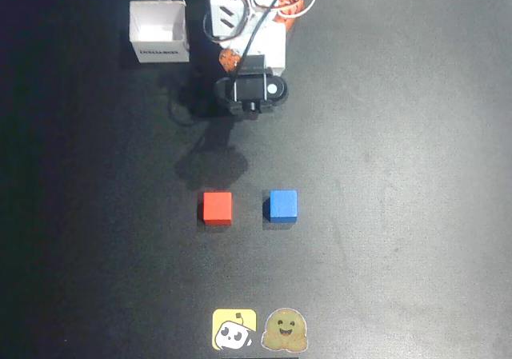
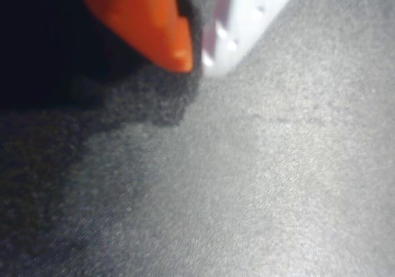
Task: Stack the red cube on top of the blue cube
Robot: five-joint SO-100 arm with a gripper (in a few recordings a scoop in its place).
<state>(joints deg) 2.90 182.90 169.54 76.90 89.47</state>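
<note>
2 cubes side by side on black table [image 1: 400,175], apart, nothing stacked.
Overhead: red cube [image 1: 217,207] left, blue cube [image 1: 282,205] right, small gap btwn. Arm folded up top, gripper [image 2: 196,60] well clear of both; wrist view: fingertips nearly touching, pinching nothing. White box [image 1: 160,31] top left.

Dark matte bench [image 1: 416,175] w/ small red cube [image 1: 217,207] beside small blue cube [image 1: 282,205], open white cardboard box [image 1: 160,31], two cartoon stickers [image 1: 260,329].

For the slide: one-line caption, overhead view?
Red cube and blue cube sit apart on the black table; the gripper is folded back near its base.
</note>
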